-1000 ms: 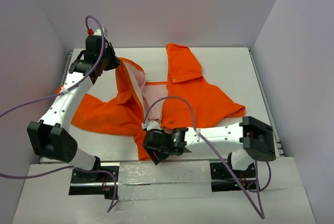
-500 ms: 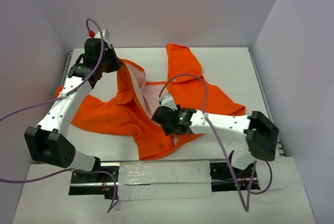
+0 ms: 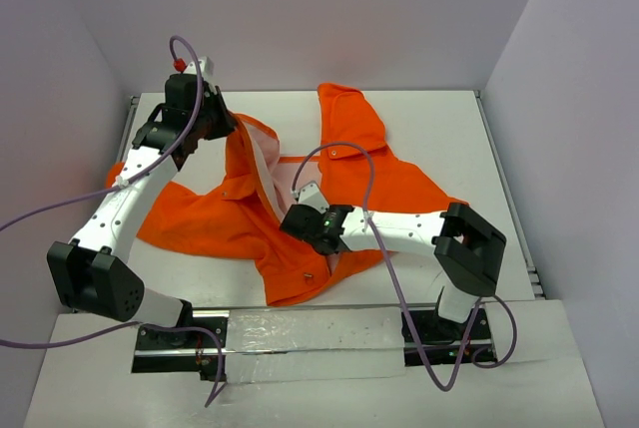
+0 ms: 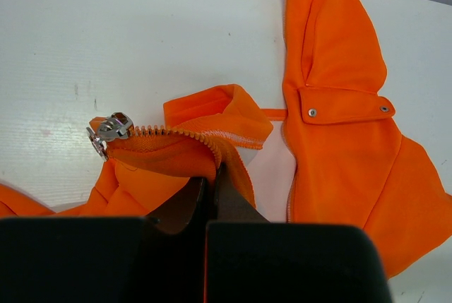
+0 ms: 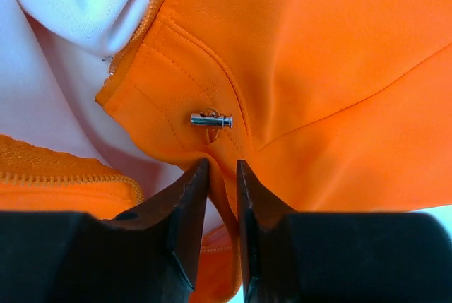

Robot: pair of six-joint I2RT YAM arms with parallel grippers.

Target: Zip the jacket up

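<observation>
The white counter (image 3: 439, 119) carries the jacket (image 3: 399, 189), which lies open with its pale lining (image 5: 63, 70) showing between the two tools. The left tool (image 4: 210, 184) is clenched on the jacket's zipper edge and holds it off the counter. The slider (image 4: 109, 130) sits at the end of the teeth (image 4: 176, 132), ahead and to the left of its fingers. The right tool (image 5: 223, 170) is closing on a fold of orange cloth, with a small metal pin (image 5: 210, 120) just ahead of its fingertips.

To do this step well, I judge the right tool needs a grip close to that pin, so the end can be steered into the slider while the left keeps its edge taut.

Only the left wrist view shows the slider, and only the right wrist view shows the pin. The overhead view shows neither, but it does show the tools well apart.
</observation>
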